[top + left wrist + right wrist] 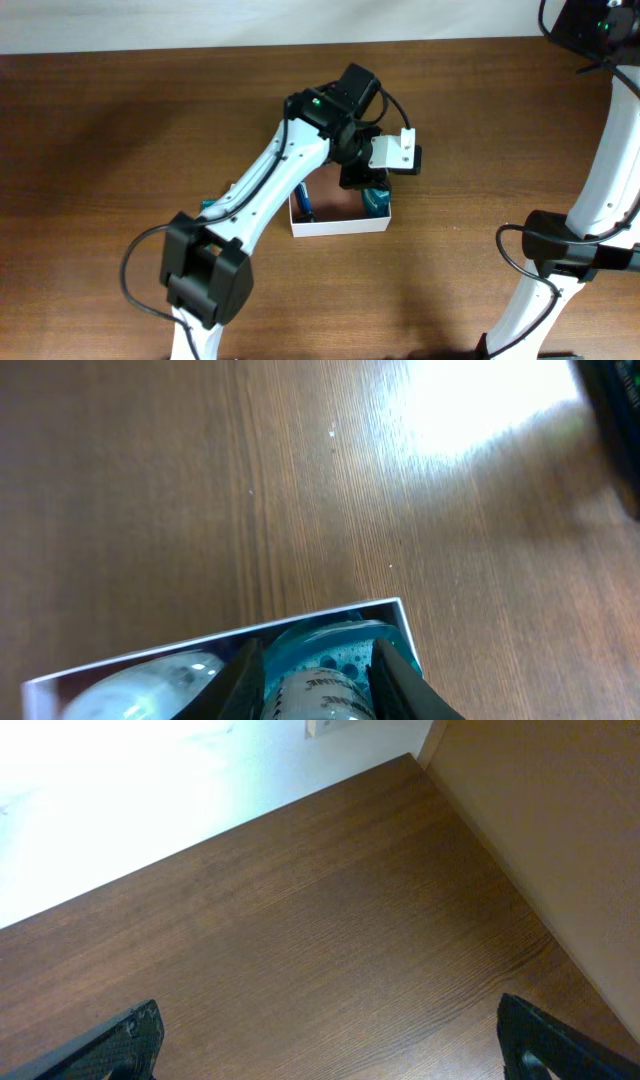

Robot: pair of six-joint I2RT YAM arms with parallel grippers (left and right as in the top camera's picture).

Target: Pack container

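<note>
The left arm (270,180) stretches from the near left edge of the table (120,120) diagonally to its middle, wrist bent down over the container (335,228). This shallow, white-walled box sits at the centre of the wooden table. The left gripper (315,665) is above the box's right corner, and its two dark fingers (245,675) are pressed against either side of a pale item with dark markings, above a teal item in the box. A blurred white item (150,685) lies beside the teal item, and a blue item (303,200) lies at the box's left side. The right arm (600,200) stands well apart at the table's right edge. The right gripper (335,1045) is spread wide over bare wood, holding nothing.
</note>
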